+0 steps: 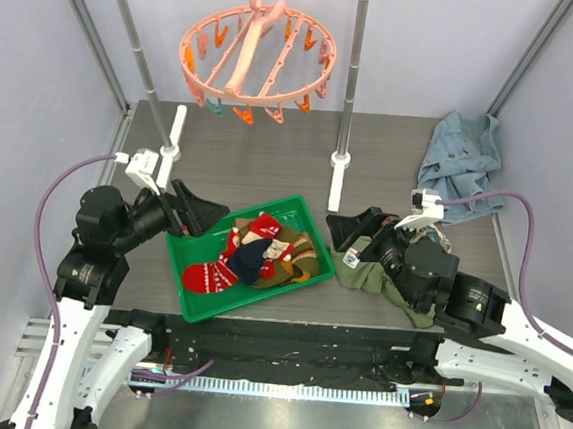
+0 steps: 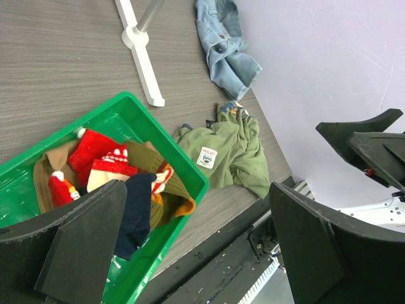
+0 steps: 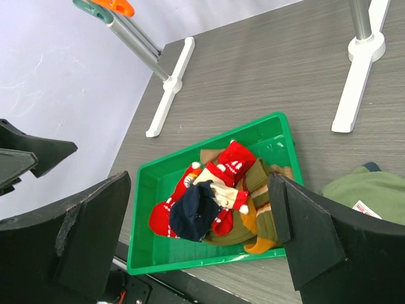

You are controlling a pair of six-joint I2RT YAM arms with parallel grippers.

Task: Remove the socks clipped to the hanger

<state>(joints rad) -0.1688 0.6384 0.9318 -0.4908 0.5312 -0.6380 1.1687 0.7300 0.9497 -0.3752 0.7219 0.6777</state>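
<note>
The salmon-pink round clip hanger (image 1: 255, 56) hangs from the white pole rack at the back; its orange and teal pegs hold nothing. The socks (image 1: 258, 257), red patterned, olive-brown and one dark navy, lie piled in a green tray (image 1: 184, 301) between the arms. They also show in the left wrist view (image 2: 120, 177) and the right wrist view (image 3: 218, 199). My left gripper (image 1: 199, 210) is open and empty over the tray's left edge. My right gripper (image 1: 350, 230) is open and empty just right of the tray.
An olive-green shirt (image 1: 367, 267) lies right of the tray under the right arm. A blue denim garment (image 1: 462, 160) lies at the back right. The white rack's feet (image 1: 335, 174) stand behind the tray. Pale lavender walls close both sides.
</note>
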